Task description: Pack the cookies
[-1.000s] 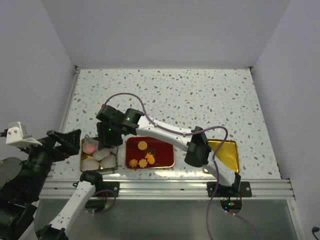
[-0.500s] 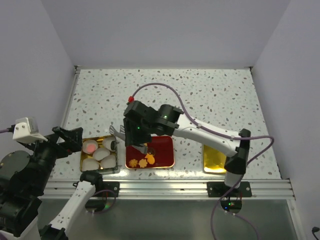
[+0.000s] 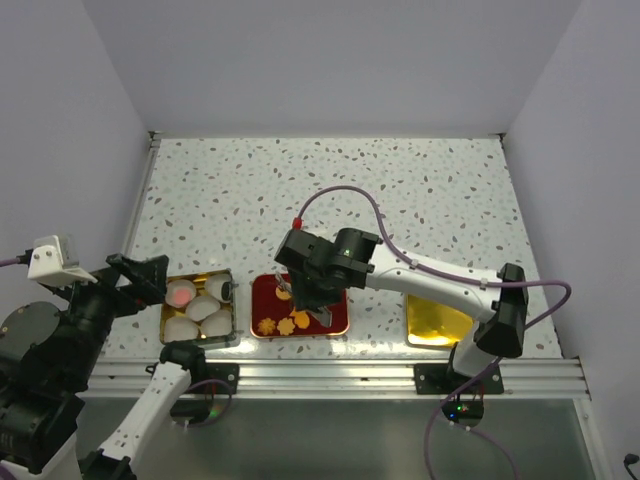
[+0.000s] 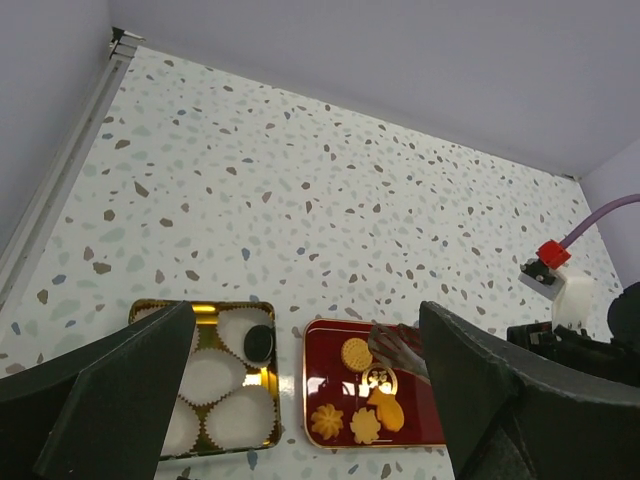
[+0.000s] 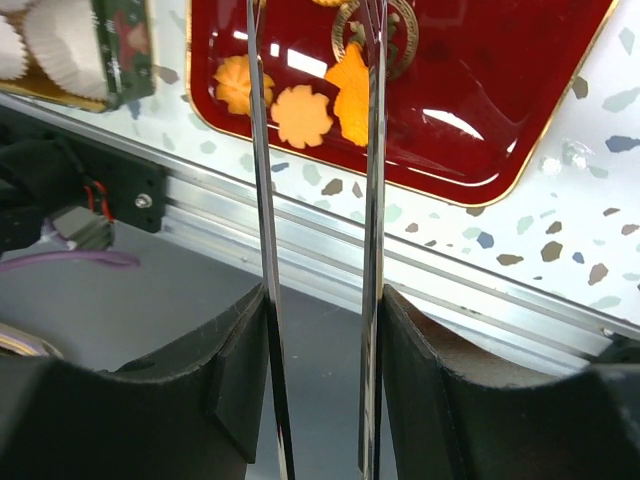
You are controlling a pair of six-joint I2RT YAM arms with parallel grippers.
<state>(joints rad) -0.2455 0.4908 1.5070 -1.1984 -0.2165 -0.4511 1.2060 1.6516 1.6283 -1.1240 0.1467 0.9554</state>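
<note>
Aluminium rail (image 3: 330,378): along your near edge, with both arm bases on it.
Left gripper (image 4: 305,320): fingers spread wide, nothing between them.
Left arm: folded back at your left, wrist held high, camera looking down on tin and tray.
Gold tin (image 3: 164,315): near the rail, full of white paper cups (image 4: 215,375); pink cookie (image 3: 180,295) in one cup, dark brown cookie (image 4: 259,343) in another.
Red tray (image 4: 325,380): just right of the tin; round yellow cookie (image 4: 356,352) at its far side, flower-shaped cookies (image 5: 300,115) and orange cookie (image 5: 350,95) at the near side.
Right gripper (image 4: 385,345): thin fingers narrowly parted over the tray, tips just beside the round yellow cookie, nothing gripped; they are well above the tray, not touching it.
Right arm: stretched leftward from its base, passing above the gold lid (image 3: 440,318).
Speckled table (image 3: 400,180): beyond.
</note>
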